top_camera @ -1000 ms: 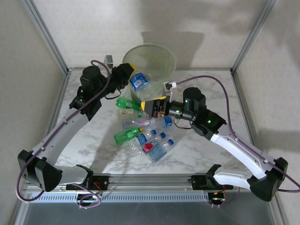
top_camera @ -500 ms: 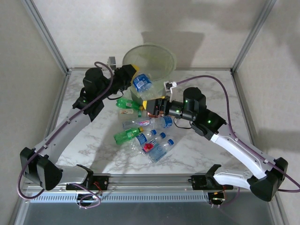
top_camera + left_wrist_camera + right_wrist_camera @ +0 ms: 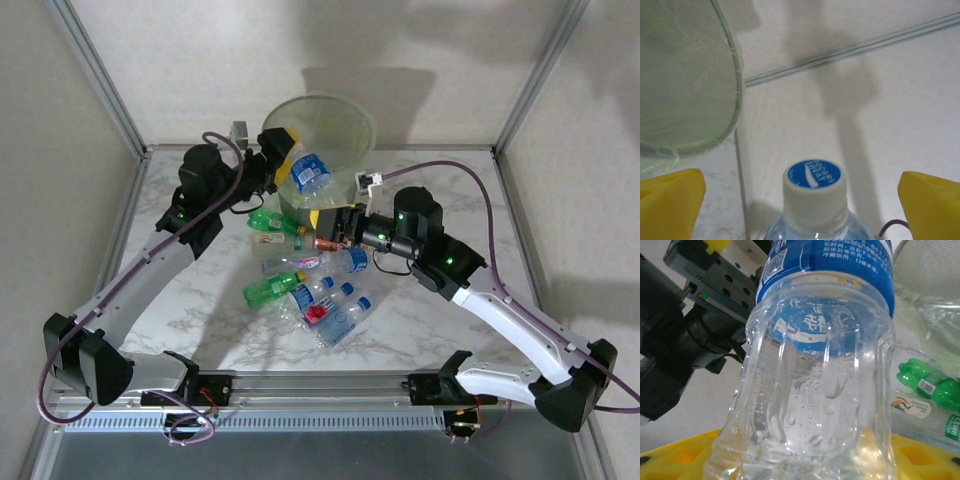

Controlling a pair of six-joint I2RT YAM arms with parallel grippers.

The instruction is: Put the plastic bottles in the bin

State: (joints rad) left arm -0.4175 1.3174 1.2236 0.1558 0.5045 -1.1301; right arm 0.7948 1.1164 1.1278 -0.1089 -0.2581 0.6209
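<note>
The pale-green bin point(image 3: 340, 112) stands at the back centre. My left gripper point(image 3: 283, 150) hangs at its left rim, open, its yellow fingers point(image 3: 672, 195) spread wide. A clear bottle with a blue label point(image 3: 312, 172) reaches between them over the bin mouth, and its white cap point(image 3: 815, 185) touches neither finger. In front of the bin, my right gripper point(image 3: 328, 228) is shut on the base of the same blue-labelled bottle point(image 3: 815, 390). Several plastic bottles point(image 3: 315, 295) lie piled on the table below.
Two green bottles point(image 3: 272, 222) point(image 3: 268, 290) lie left of the right gripper. The bin's mesh wall point(image 3: 685, 90) is close to the left fingers. Metal frame posts point(image 3: 100, 80) and white walls close in the marble table point(image 3: 450, 200).
My left gripper has opened and let go of the blue-labelled bottle, which has shifted right over the bin. My right gripper has closed on the same bottle.
</note>
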